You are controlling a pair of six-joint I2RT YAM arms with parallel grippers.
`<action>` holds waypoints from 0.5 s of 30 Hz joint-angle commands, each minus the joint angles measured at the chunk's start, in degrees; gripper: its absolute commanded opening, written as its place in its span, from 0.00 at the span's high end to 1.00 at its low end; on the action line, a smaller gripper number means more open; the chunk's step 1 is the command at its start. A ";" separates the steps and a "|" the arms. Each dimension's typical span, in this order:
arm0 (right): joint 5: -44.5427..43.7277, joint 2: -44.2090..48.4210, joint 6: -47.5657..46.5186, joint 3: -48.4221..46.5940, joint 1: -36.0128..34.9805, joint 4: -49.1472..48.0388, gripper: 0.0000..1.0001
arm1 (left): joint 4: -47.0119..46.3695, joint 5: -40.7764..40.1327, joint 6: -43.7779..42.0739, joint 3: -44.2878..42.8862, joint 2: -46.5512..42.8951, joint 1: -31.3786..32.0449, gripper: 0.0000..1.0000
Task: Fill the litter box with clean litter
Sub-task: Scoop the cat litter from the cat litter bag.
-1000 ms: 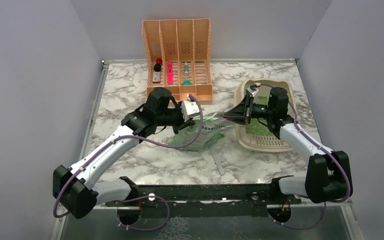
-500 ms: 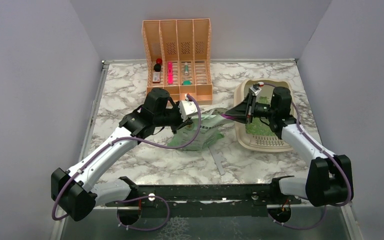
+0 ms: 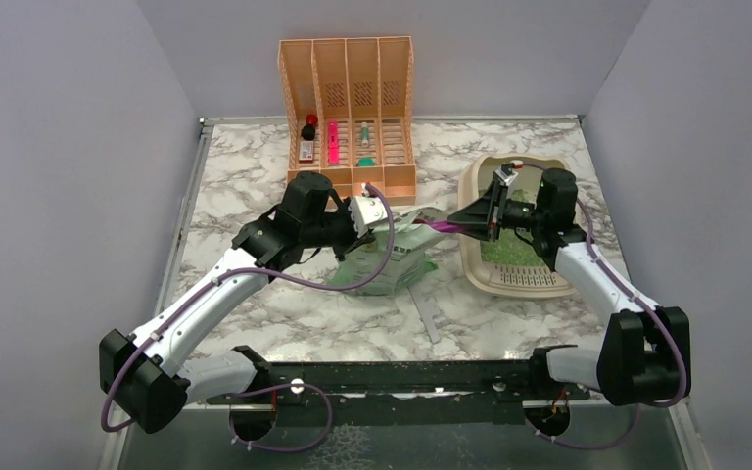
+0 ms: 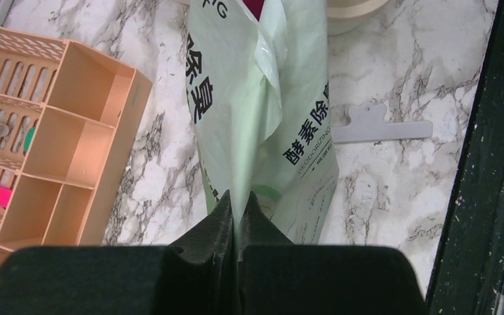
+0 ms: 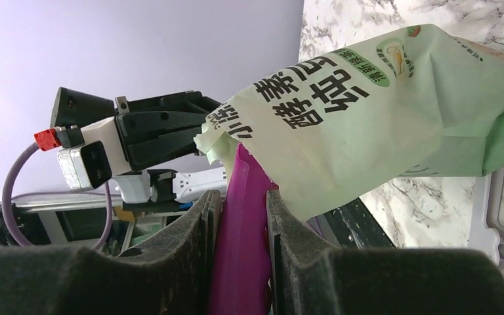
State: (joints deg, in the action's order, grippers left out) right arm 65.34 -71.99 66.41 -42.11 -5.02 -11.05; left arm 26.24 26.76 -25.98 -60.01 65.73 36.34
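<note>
The beige litter box [image 3: 473, 183] sits at the right of the table, with a layer of green clean litter [image 3: 511, 251] inside. A pale green printed bag [image 3: 393, 260] lies between the arms. My left gripper [image 4: 237, 201] is shut on a fold at the bag's [image 4: 262, 98] top and holds it up. At the bag's open mouth [image 5: 380, 111], my right gripper [image 5: 243, 197] is shut on a magenta scoop [image 5: 244, 223] whose far end goes inside and is hidden. In the top view the right gripper [image 3: 462, 217] hovers over the box's left rim.
A peach slatted file organizer [image 3: 349, 117] with pens and small items stands at the back, close behind the left arm. A white plastic clip [image 3: 429, 315] lies on the marble in front of the bag. Grey walls close in both sides.
My right gripper has drawn a little to the right and up with the scoop. The left gripper has barely moved, and the bag's top has stayed with it.
</note>
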 commanded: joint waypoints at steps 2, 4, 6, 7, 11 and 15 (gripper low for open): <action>3.69 2.26 -3.87 -1.46 4.17 5.96 0.99 | -0.24 0.08 0.35 -3.21 -1.19 -0.35 1.00; 2.92 2.76 -3.06 -0.76 6.32 6.16 0.99 | -0.15 0.20 0.48 -3.08 -1.76 -0.39 1.00; 2.67 2.08 1.36 0.55 3.59 -0.63 0.99 | -0.21 0.25 0.48 -2.68 -2.13 -0.39 1.00; 2.36 1.76 2.42 0.65 1.72 -2.24 0.99 | -0.19 0.30 0.49 -2.58 -2.09 -0.39 1.00; 2.61 2.88 -4.76 -1.32 3.72 8.86 0.99 | -0.13 0.35 1.03 -2.80 -1.58 -0.39 1.00; 1.43 1.94 5.60 2.91 0.65 -7.80 0.99 | -0.21 1.19 1.32 -2.90 -1.80 -0.39 1.00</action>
State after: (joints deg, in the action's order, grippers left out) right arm 65.82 -70.35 64.99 -41.67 -1.87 -7.40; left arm 27.09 26.81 -25.65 -60.45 65.73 36.23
